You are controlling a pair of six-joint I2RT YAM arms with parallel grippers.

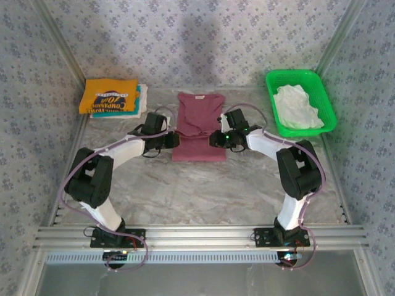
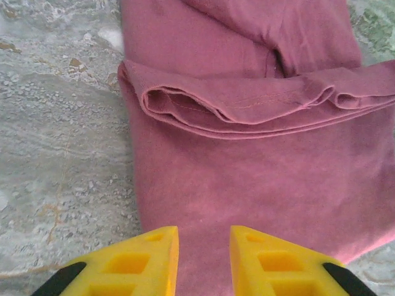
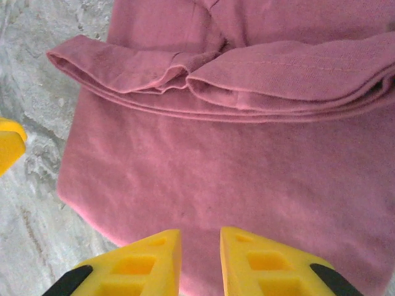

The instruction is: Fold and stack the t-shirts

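The maroon cotton t-shirt (image 1: 199, 126) lay flat in the middle of the grey marbled surface (image 1: 185, 191), its near part doubled towards the far part so that a soft rolled fold edge (image 2: 247, 111) ran across it; the left fingers (image 2: 154, 250) stood apart over its left near corner, nothing between them; the right fingers (image 3: 253, 253) stood likewise apart over the right side, clamped on nothing.

The cloth looked light, limp and a little clingy; it would likely sag and drag rather than slide as a sheet, so I would judge a pinch through all the layers at the fold edge, one hold at each side, the safest purchase; a hold on the top layer alone could peel the fold open.

A yellow-orange folded shirt with dark-blue lettering (image 1: 111, 95) sat on a teal and white pile at the far left, well apart from the maroon one; the bare surface between them gave open room for a carry. A green plastic mesh basket (image 1: 328, 98) at the far right held a crumpled white shirt (image 1: 297, 108); the patterned side walls (image 1: 37, 92) closed in both flanks.
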